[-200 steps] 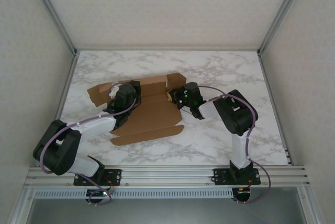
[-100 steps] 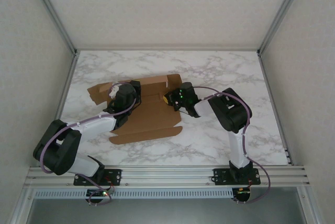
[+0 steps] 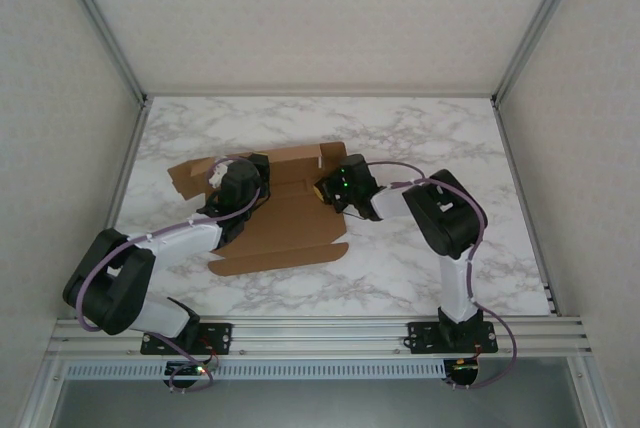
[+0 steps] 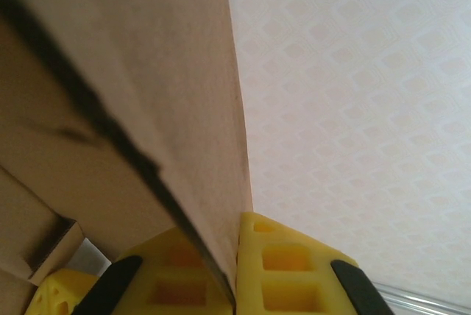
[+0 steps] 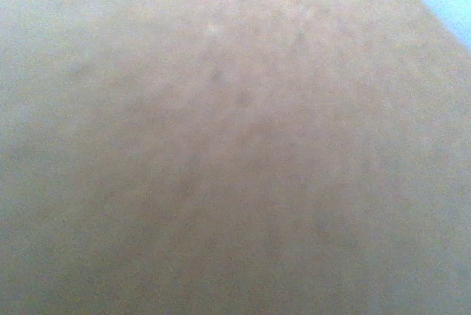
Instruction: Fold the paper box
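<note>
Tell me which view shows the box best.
Top external: the whole box shows, outline and flaps, lying on the table. Left wrist gives one panel up close, edge-on; right wrist gives blurred brown cardboard.

No readable text or label on the paper box [image 3: 288, 228]

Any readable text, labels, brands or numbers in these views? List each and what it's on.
No text can be read on anything.
paper box: plain brown cardboard with no print. It is blurred in the right wrist view.
left gripper: yellow with no markings.
green light on the right arm's wrist: a lamp, not lettering.
table: marble veining with no labels.
</note>
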Action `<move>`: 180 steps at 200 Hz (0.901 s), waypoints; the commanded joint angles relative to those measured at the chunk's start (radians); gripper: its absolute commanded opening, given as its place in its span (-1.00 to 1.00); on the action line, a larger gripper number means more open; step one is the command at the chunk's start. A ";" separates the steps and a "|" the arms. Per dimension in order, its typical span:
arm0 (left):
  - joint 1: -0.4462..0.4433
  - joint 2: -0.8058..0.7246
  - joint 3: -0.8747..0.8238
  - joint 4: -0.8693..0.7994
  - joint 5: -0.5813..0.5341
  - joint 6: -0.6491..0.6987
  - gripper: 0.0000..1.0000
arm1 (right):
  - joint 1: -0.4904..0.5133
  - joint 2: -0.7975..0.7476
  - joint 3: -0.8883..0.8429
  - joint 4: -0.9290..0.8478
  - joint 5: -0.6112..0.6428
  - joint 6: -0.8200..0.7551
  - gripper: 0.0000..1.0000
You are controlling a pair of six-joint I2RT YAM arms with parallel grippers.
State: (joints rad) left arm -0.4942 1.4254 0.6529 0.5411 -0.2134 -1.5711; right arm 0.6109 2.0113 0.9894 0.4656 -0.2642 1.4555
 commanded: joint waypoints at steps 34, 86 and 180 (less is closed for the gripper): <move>-0.003 -0.008 -0.034 -0.173 0.019 0.008 -1.00 | -0.029 -0.158 -0.087 -0.108 0.014 -0.154 -0.65; 0.000 -0.006 -0.033 -0.181 0.020 0.015 -1.00 | -0.053 -0.382 -0.110 -0.326 0.053 -0.442 -0.57; 0.005 -0.004 0.003 -0.226 0.017 0.046 -1.00 | -0.079 -0.744 -0.032 -0.595 0.405 -1.388 -0.02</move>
State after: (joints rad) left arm -0.4938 1.4071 0.6575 0.4988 -0.2054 -1.5486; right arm 0.5503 1.2179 0.9497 -0.1207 0.0654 0.4099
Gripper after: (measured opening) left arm 0.060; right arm 0.478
